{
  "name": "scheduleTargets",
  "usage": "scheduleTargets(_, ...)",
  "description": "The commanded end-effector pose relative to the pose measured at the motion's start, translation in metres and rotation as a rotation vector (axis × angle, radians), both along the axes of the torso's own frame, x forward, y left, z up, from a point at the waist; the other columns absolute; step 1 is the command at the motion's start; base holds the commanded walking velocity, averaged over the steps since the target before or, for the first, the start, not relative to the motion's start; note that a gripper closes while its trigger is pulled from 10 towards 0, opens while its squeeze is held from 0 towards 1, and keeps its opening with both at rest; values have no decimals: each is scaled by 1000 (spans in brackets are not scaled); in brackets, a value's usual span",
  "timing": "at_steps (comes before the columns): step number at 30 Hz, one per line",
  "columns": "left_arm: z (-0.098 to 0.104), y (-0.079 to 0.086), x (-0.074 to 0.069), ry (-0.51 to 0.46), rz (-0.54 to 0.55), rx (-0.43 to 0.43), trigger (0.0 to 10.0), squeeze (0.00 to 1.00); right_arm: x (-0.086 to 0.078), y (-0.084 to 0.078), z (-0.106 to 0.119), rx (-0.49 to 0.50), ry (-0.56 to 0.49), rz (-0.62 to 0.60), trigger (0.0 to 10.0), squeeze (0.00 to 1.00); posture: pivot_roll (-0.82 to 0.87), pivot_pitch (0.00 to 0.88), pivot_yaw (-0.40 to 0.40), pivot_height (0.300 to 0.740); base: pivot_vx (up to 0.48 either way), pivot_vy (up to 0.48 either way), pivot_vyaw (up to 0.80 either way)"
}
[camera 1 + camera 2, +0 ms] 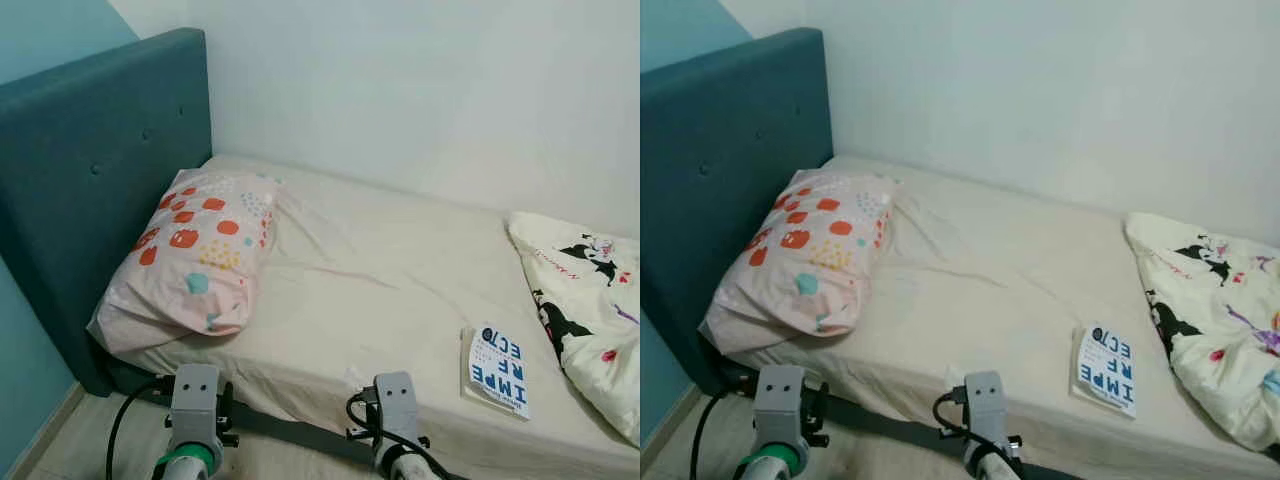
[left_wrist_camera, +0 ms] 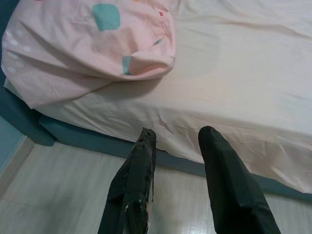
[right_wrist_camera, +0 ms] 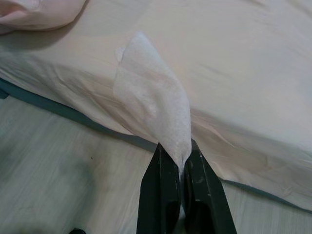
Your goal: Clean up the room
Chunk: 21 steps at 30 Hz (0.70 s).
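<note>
My right gripper [image 3: 176, 147] is shut on a crumpled white tissue [image 3: 152, 100], held just off the front edge of the bed [image 1: 400, 270] above the floor. My left gripper [image 2: 178, 135] is open and holds nothing; it hangs low in front of the bed's edge, below the pillow [image 1: 195, 260]. That pillow is pink with red, yellow and teal spots and lies against the headboard. A white book [image 1: 497, 368] with large blue letters lies near the front edge of the mattress, to the right of my right arm.
A teal padded headboard [image 1: 90, 170] stands on the left. A cream blanket [image 1: 590, 300] with cartoon prints is bunched at the bed's right end. A white wall runs behind the bed. Pale wooden floor [image 2: 63, 185] lies below the grippers.
</note>
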State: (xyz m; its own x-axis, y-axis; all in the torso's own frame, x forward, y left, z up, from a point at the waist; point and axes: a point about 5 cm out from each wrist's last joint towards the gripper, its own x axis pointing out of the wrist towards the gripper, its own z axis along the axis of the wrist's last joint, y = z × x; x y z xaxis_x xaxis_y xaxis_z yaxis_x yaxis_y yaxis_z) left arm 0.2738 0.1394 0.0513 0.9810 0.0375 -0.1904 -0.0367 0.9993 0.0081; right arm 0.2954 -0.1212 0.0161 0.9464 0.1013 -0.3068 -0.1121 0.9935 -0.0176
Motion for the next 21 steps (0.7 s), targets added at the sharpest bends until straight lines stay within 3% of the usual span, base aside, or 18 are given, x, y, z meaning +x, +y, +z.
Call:
scheduleTargets(1, -3, -3, -2, 10, -11, 8, 10000, 0, -3, 0, -4, -10, 19, 8, 10000, 0, 43, 35, -39, 740, 0, 0, 800)
scheduleTargets(21, -2, -3, 0, 5, -10, 14, 10000, 0, -2, 1, -3, -16, 14, 12, 10000, 0, 43, 30, -38, 740, 0, 0, 800)
